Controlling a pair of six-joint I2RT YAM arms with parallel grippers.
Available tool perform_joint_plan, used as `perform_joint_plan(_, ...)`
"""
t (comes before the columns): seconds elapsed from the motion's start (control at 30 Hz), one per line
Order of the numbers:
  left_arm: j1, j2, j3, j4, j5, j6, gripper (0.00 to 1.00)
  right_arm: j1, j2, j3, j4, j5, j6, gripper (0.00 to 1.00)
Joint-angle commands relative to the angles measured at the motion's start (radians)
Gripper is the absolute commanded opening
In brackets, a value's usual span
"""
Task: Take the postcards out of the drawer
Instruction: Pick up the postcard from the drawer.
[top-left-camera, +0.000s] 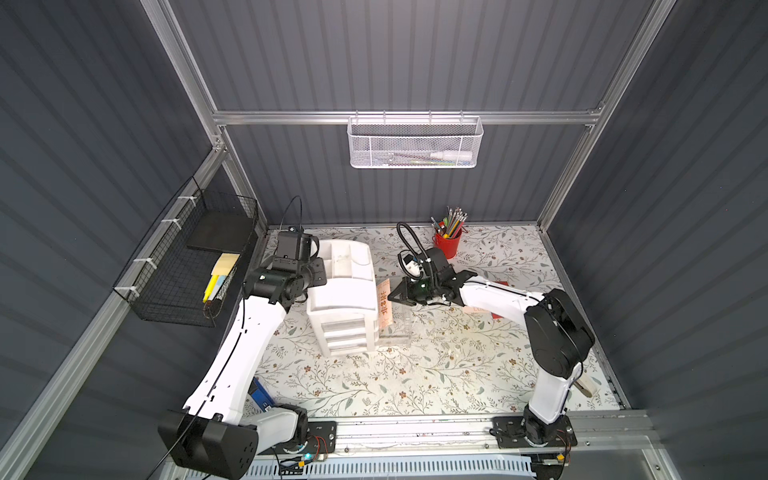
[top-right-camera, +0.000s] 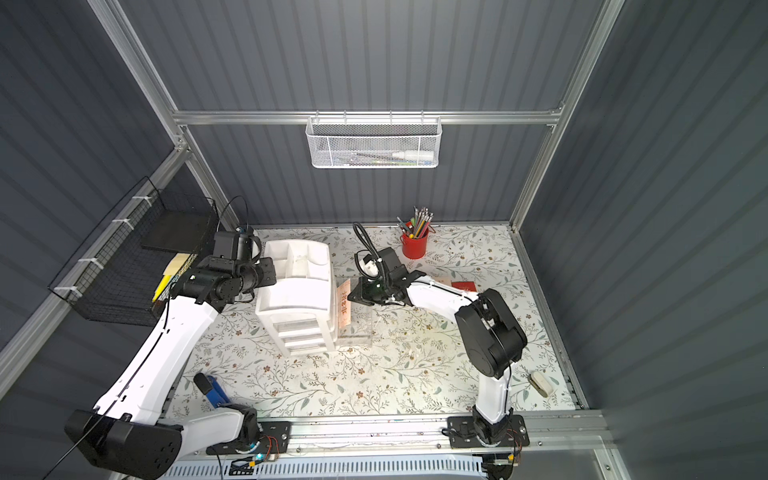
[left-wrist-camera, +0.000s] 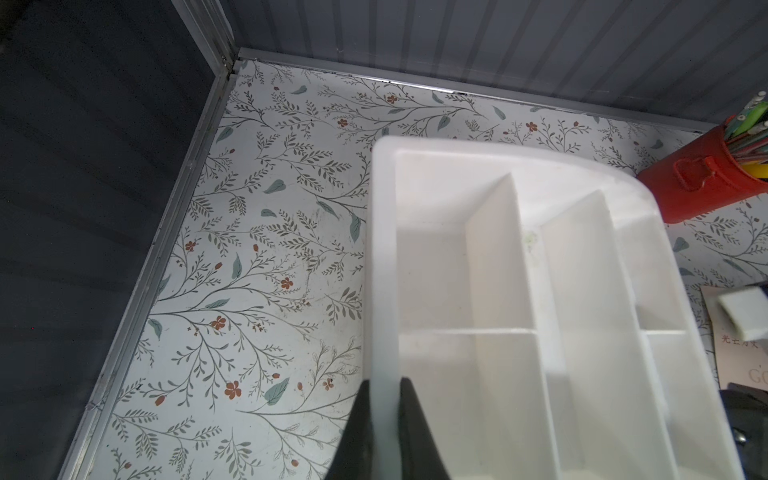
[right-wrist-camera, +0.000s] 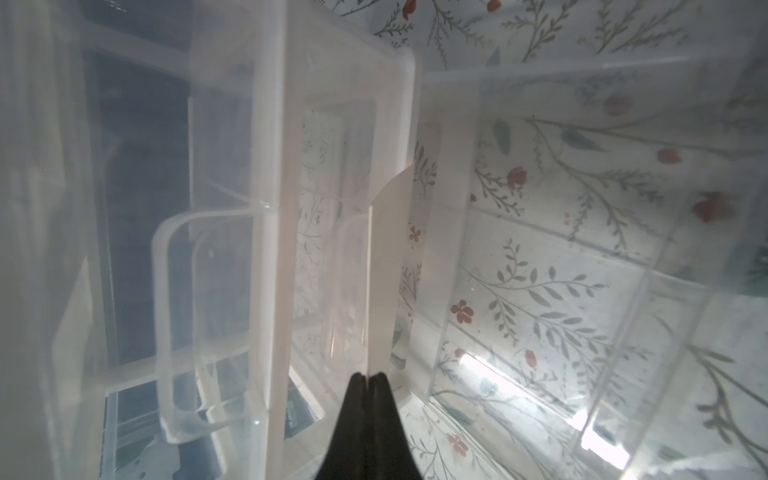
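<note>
My right end effector (right-wrist-camera: 368, 376) is shut on one edge of the light, bendy postcard (right-wrist-camera: 384, 270); my left end effector (left-wrist-camera: 383, 380) clamps the wall of the organizer (left-wrist-camera: 380, 249).

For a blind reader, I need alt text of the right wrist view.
The right hand, shut, pinches a pale postcard by its edge in a clear plastic drawer. A flowered table shows through the plastic.

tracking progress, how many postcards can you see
3. One peach postcard stands in the open clear drawer, pinched by the right gripper. A second peach postcard and a red postcard lie on the table, partly behind the right arm. Others may be hidden.
</note>
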Motion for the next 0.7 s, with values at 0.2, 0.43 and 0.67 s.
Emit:
perform_joint_plan(0.2, -0.001, -0.009, -0.016, 0.019, -0.008, 0.034, 0.00, -0.086, -0.132, -0.034, -0.127, 0.005, -0.097, 0.00)
perform_joint_plan(0.43, 0.000, -0.005, -0.015, 0.019, -0.005, 0.036, 0.00, -0.173, -0.216, -0.085, -0.158, -0.041, -0.138, 0.00)
perform_joint_plan(0.67, 0.000, -0.006, -0.014, 0.021, -0.002, 0.042, 0.00, -0.297, -0.279, -0.110, -0.282, -0.079, -0.273, 0.00)
